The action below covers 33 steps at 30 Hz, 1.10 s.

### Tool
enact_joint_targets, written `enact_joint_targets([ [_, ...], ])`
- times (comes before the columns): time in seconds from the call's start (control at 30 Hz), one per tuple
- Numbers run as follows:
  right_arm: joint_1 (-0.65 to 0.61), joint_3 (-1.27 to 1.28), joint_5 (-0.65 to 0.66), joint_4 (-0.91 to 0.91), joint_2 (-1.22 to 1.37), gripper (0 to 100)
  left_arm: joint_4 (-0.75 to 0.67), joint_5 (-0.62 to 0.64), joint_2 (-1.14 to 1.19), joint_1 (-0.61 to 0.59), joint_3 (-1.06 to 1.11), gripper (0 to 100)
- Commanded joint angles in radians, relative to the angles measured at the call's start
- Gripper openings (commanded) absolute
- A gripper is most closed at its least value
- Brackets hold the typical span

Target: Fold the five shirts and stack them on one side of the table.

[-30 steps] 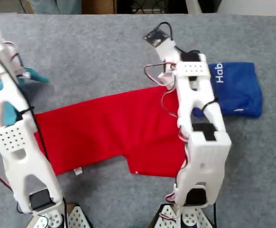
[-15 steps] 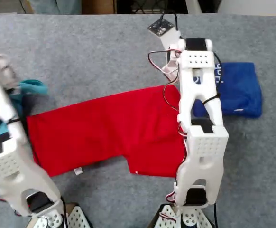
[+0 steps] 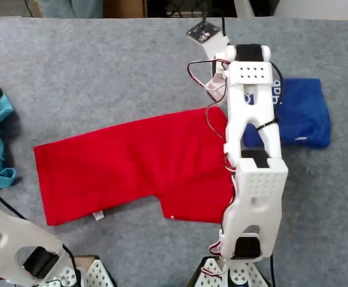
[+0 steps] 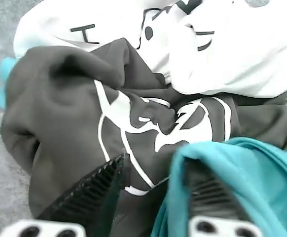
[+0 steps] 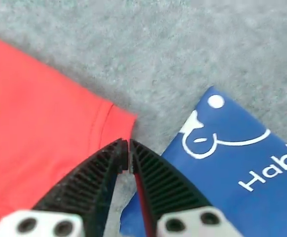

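Mid-table the red shirt (image 3: 132,164) lies flat, long axis left-right; my right gripper (image 5: 127,148), jaws pinched together w/ nothing clearly held, sits at its far right corner beside the folded blue shirt (image 5: 222,163), so nearer; left gripper (image 4: 151,165) gapes over the unfolded pile (image 4: 84,108).

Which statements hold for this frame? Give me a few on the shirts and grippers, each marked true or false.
1. The red shirt lies spread out on the table. True.
2. The blue shirt sits on top of the red one. False: it lies folded beside it.
3. The left gripper is open above a crumpled dark shirt. True.
4. The right gripper is wide open. False: its fingers are closed together.
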Motion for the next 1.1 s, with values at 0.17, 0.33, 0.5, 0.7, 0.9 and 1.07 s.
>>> enact_joint_targets([
  [0.17, -0.075, -0.145, 0.094, 0.207, -0.130, 1.4, 0.396, 0.014, -0.051, 0.038, -0.553, 42],
  [0.33, -0.077, -0.125, 0.087, 0.209, -0.143, 1.4, 0.512, -0.040, -0.037, 0.114, -0.719, 42],
  [0.5, -0.077, -0.048, 0.087, 0.206, -0.145, 1.4, 0.514, -0.307, -0.041, 0.344, -0.519, 34],
  [0.7, -0.072, 0.008, 0.087, 0.176, -0.145, 1.4, 0.509, -0.450, -0.041, 0.607, -0.093, 24],
  [0.9, -0.072, 0.125, 0.087, 0.086, -0.145, 1.4, 0.265, -0.296, -0.057, 0.699, 0.283, 22],
  [1.07, -0.055, 0.260, 0.087, -0.064, -0.145, 1.4, 0.069, -0.230, -0.081, 0.545, 0.375, 22],
])
